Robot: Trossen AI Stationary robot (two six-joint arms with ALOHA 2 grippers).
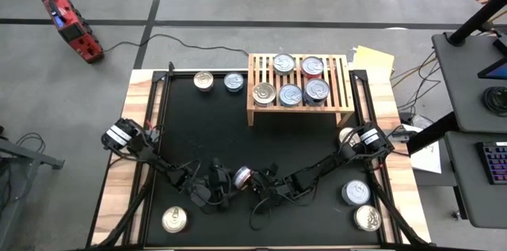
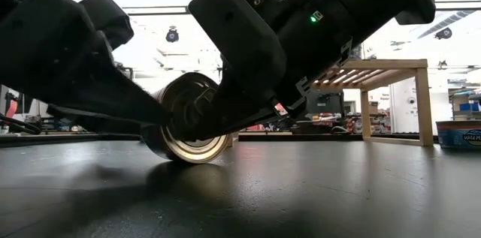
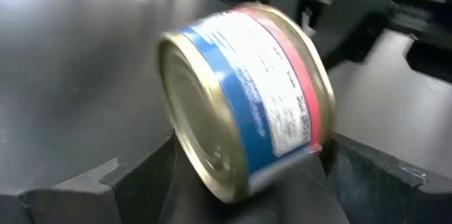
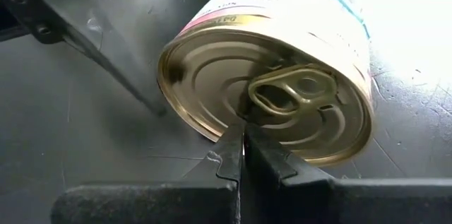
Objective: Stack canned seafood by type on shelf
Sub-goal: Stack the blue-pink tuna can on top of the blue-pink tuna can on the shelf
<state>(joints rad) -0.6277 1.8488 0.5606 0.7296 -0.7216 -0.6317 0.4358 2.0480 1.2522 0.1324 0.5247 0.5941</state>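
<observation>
Both grippers meet at the near middle of the black mat [image 1: 238, 124], working one can [image 1: 242, 176] that stands tilted on its edge between them. Its label carries blue and red bands.

**Tool state.** The left gripper [image 1: 224, 181] has its fingers spread wide, one on each side of the tilted can; the left wrist view shows the can sitting between them, but you cannot confirm firm contact. The right gripper [image 4: 241, 155] is fully closed, and its pinched tips rest against the lid just below the pull tab [image 4: 293, 91]. It holds nothing; it appears to prop or steady the can.

**Step in hand.** Judge this as a reorientation or handover: the can is being set up for a clean grasp before transport to the shelf [image 1: 299, 85].

**Next move.** Close the left fingers squarely across the can's sides, then withdraw the right tips. Watch for roll: a can on edge can slip away.

**Count, from the high view.**
- On the shelf: five cans, two in the back row and three in front.
- On the mat left of the shelf: two.
- Near the right arm: three, one partly hidden.
- Near left corner: one.
- Between the grippers: one.

Total: twelve.
</observation>
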